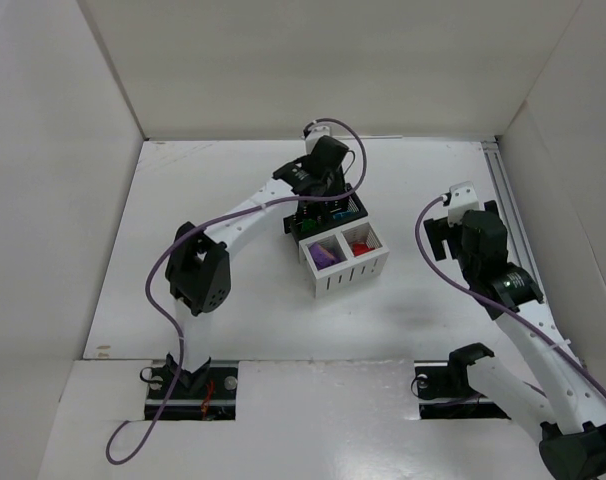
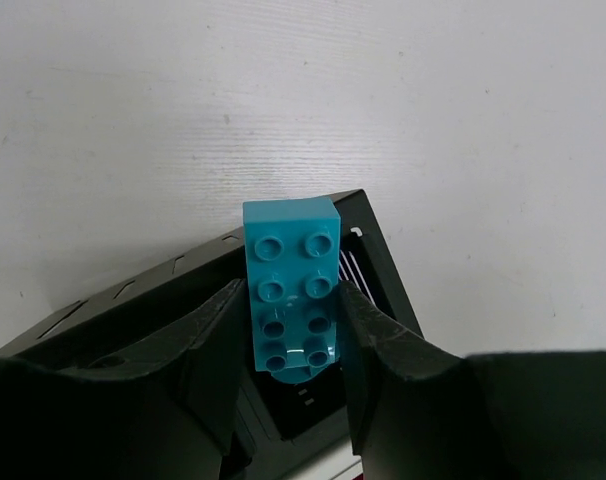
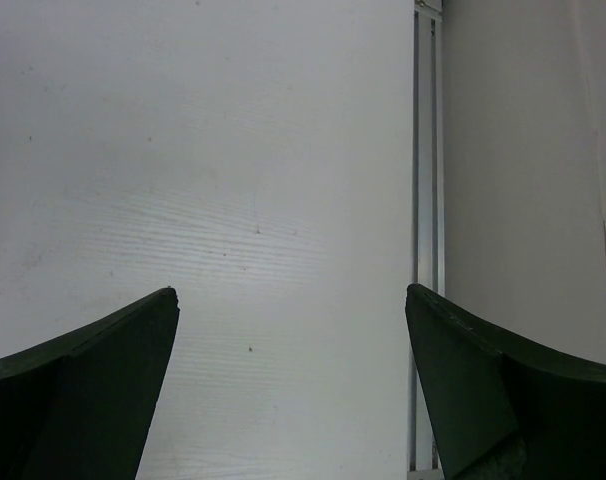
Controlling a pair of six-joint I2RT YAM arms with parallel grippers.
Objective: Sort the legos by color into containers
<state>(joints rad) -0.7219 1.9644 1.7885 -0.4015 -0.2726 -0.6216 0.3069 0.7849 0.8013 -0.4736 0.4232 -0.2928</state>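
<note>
My left gripper [image 1: 323,190] hangs over the black bin [image 1: 355,207], shut on a teal lego [image 2: 291,290]. The brick stands upright between the fingers [image 2: 378,340], above a corner of the black bin [image 2: 378,250] in the left wrist view. The top view shows green [image 1: 309,222] and blue [image 1: 340,212] pieces inside the black bin. The white bin [image 1: 355,272] touches it on the near side and holds purple legos [image 1: 326,255] in its left cell and red legos [image 1: 360,243] in its right cell. My right gripper [image 1: 461,215] is open and empty over bare table at the right [image 3: 291,300].
A metal rail [image 3: 428,200] runs along the table's right edge by the right arm. White cardboard walls [image 1: 63,180] enclose the table on the left, far and right sides. A purple cable [image 1: 168,300] loops along the left arm.
</note>
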